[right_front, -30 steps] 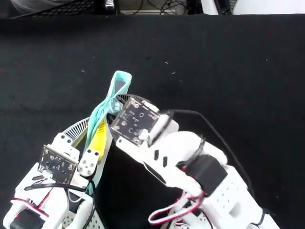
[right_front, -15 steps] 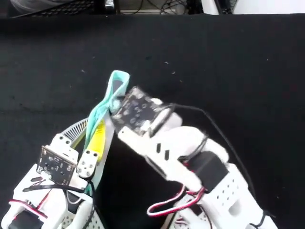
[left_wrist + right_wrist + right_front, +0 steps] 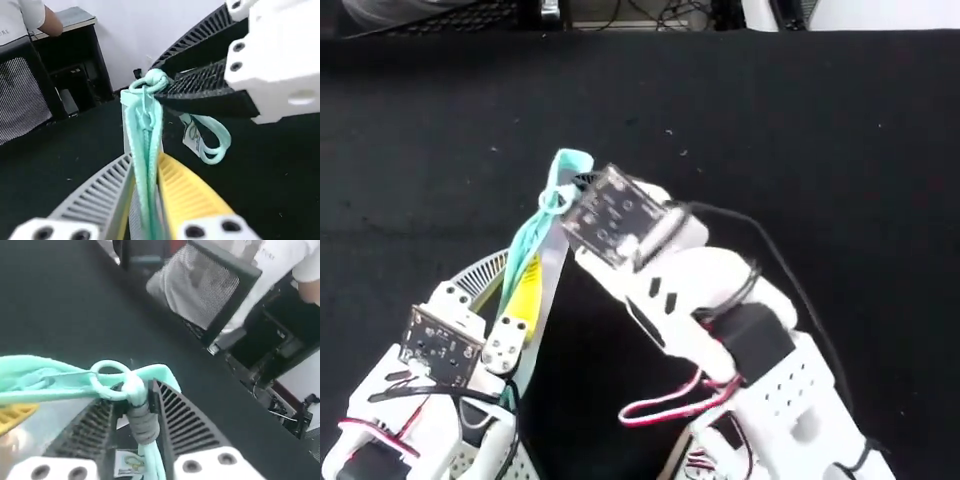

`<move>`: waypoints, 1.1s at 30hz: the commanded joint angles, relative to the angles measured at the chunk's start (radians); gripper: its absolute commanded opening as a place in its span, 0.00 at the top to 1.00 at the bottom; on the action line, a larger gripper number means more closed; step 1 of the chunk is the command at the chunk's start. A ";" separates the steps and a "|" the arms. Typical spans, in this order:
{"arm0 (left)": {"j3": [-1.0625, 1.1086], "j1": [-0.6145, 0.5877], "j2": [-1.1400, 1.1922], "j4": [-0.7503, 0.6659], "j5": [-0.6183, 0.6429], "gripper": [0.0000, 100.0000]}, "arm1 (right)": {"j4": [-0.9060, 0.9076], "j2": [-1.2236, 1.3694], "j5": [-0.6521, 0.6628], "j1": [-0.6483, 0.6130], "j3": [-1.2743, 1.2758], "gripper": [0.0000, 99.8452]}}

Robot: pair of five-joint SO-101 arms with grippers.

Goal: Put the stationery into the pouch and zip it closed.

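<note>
A teal pouch (image 3: 533, 238) is held up on edge between the two arms above the black table (image 3: 770, 140). My left gripper (image 3: 523, 283), with one grey and one yellow finger (image 3: 525, 290), is shut on the pouch's near part (image 3: 145, 150); the zip line runs away from it. My right gripper (image 3: 572, 192) is at the pouch's far end. Its black fingers (image 3: 95, 425) are shut on the zip pull's cord (image 3: 142, 422), whose teal loop (image 3: 107, 382) sticks out beyond the fingertips. From the left wrist, my right gripper (image 3: 167, 90) pinches the top of the pouch. No stationery is visible.
The black table stretches far and wide around the arms, to the far left and right. A red and white cable (image 3: 665, 405) loops under the right arm. Past the table's far edge stand a mesh chair (image 3: 200, 290) and dark furniture (image 3: 65, 65).
My right gripper has moved away from the left one along the pouch's top edge, taking the zip pull toward the far end. The left gripper has kept still on the pouch.
</note>
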 commanded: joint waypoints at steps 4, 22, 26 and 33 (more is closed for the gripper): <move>0.005 0.007 0.003 0.064 -0.006 0.97 | -0.023 0.148 0.008 0.133 -0.182 0.99; 0.007 -0.001 -0.069 0.086 -0.052 0.97 | -0.021 0.259 0.086 0.230 -0.213 0.99; 0.013 -0.001 -0.069 0.087 -0.054 0.97 | -0.021 0.259 0.086 0.241 -0.213 0.99; 0.007 -0.001 -0.069 0.087 -0.052 0.97 | -0.031 0.289 0.149 0.347 -0.220 0.99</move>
